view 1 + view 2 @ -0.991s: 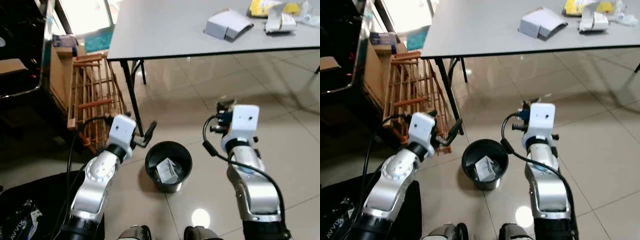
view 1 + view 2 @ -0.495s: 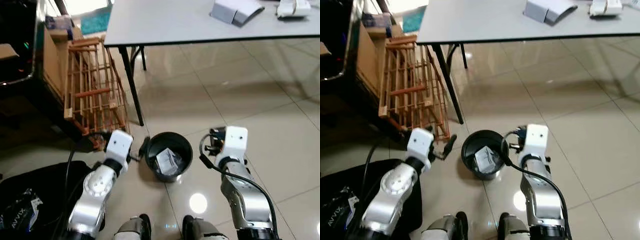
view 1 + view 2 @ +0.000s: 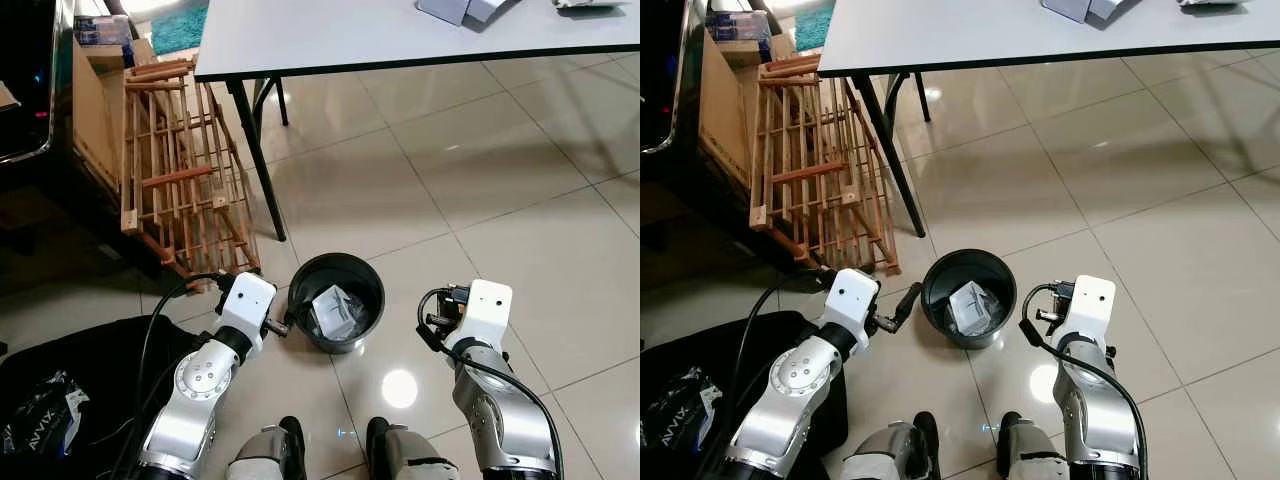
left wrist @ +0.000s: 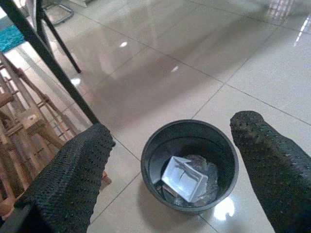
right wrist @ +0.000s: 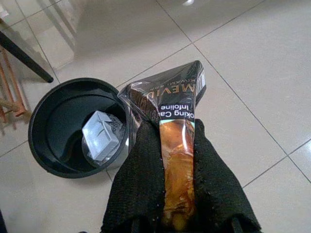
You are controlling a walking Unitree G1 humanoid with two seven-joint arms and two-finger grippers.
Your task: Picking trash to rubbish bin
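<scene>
1. The right gripper [image 5: 177, 165] is clamped on a crushed cigarette packet [image 5: 171, 116]; its two black fingers [image 5: 138, 179] press the packet's lower part from both sides.
2. The packet's printed dark end sticks out past the fingertips and fans wider there, with white lettering across it.
3. The black rubbish bin [image 5: 51, 111] stands on the floor just beside the packet's free end, off to one side of the right fingers rather than straight ahead of them; the packet's corner overlaps the bin's rim in the right wrist view, but I cannot tell whether they touch.
4. Inside the bin lie a small grey-white carton [image 4: 184, 178] and some crumpled clear plastic [image 4: 206, 170].
5. The left gripper [image 4: 170, 160] is spread wide and holds nothing; the bin sits ahead of it, framed in the gap between its two fingers [image 4: 73, 174].
6. In the head views the bin [image 3: 340, 275] is between the two arms, with the left gripper's fingertip near its rim and the right arm [image 3: 480, 320] on its other side.
7. Beyond the left fingers, a dark table leg [image 3: 255, 150] and a wooden slatted rack [image 3: 180, 180] stand on the glossy tiled floor [image 3: 480, 170].
8. A grey tabletop [image 3: 330, 30] spans the far side, with a pale box [image 3: 465, 8] at the picture's edge.
</scene>
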